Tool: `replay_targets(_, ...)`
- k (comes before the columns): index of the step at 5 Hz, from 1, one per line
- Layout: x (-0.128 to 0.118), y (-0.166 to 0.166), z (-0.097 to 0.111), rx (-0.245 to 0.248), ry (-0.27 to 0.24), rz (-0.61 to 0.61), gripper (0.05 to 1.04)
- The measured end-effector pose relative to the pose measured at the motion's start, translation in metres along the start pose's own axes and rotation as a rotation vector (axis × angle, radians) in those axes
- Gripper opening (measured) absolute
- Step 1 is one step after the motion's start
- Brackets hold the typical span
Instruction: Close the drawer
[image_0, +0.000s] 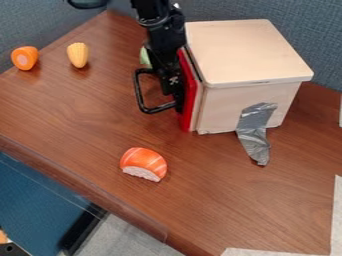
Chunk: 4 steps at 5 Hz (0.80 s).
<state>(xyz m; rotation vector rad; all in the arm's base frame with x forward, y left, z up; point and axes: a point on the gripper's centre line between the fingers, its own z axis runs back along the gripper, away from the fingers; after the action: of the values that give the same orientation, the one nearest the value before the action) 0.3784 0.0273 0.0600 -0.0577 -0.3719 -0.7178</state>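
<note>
The black gripper (175, 94) hangs down along the left side of the wooden box (247, 52), in front of the drawer's red front (188, 95). It seems to be against that front, though contact is hard to confirm. A black bar handle (139, 90) sticks out to the left of the front, and the gripper stands beside it, covering where it joins. The red front lies close along the box's pale edge, so the drawer looks shut or nearly so. The arm hides part of the front's upper end.
An orange sushi piece (143, 163) lies near the table's front edge. At the back left are a carrot-like piece (25, 57) and a yellow corn toy (78, 54). A green object (145, 57) sits behind the arm. Grey tape (255, 131) runs from box to table (87, 125).
</note>
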Motion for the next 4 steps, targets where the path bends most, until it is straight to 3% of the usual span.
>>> replay_targets(3, 0.018, -0.005, -0.007, 0.003, -0.030, -0.019, 0.997)
replay_targets(4, 0.006, -0.014, -0.002, 0.005, -0.008, -0.013, 1.001)
